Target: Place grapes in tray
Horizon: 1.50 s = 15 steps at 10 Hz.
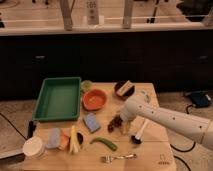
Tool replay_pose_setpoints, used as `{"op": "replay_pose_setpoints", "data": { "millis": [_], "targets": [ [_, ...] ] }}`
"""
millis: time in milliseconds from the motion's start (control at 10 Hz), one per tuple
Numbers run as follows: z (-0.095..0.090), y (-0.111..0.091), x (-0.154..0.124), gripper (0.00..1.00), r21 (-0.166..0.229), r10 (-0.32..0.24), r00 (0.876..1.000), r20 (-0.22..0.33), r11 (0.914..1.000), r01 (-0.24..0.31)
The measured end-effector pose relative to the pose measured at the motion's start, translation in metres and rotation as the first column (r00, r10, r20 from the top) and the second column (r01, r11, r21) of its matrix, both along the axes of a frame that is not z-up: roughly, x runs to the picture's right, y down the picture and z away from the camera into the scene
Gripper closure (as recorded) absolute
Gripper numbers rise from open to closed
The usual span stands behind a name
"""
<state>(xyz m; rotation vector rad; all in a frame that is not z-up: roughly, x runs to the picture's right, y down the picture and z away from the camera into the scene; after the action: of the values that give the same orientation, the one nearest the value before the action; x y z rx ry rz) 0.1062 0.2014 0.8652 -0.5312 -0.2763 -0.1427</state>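
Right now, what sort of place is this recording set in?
Likely a lab or office test area: wooden table bearing a tray, glass railing behind, loose cables nearby. The gripper sits beside the grapes.

The gripper point(124, 124) sits low over the middle of the worktop point(156, 150), with the grapes point(115, 122) just beside its jaws on the tray side. Beyond them the blue sponge point(91, 122) and the orange bowl point(95, 99) stand between the jaws and the tray point(57, 100). Bare worktop runs between sponge and bowl. Nearer the camera, the green pepper point(104, 143) and fork point(118, 157) lie across the way.
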Motion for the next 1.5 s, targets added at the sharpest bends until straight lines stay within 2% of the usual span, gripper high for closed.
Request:
{"op": "replay_pose_setpoints", "data": {
  "millis": [200,400,600,700,1100,1300,1500],
  "targets": [
    [0.0,-0.0001,0.0001,0.33,0.0,0.0,1.0,0.0,1.0,0.0],
    [-0.0002,0.0001,0.0002,0.33,-0.001,0.0,1.0,-0.001,1.0,0.0],
    [-0.0012,-0.0007,0.0012,0.28,-0.001,0.0,1.0,-0.001,1.0,0.0],
    [-0.0019,-0.001,0.0018,0.33,-0.001,0.001,1.0,-0.002,1.0,-0.001],
    [-0.0024,-0.0018,0.0051,0.69,-0.001,0.009,1.0,-0.003,1.0,-0.009],
    [-0.0038,-0.003,0.0046,0.71,0.0,0.004,1.0,-0.001,1.0,-0.004],
    [-0.0034,-0.0021,0.0071,0.8,-0.001,0.014,1.0,-0.005,0.9999,-0.014]
  ]
}}
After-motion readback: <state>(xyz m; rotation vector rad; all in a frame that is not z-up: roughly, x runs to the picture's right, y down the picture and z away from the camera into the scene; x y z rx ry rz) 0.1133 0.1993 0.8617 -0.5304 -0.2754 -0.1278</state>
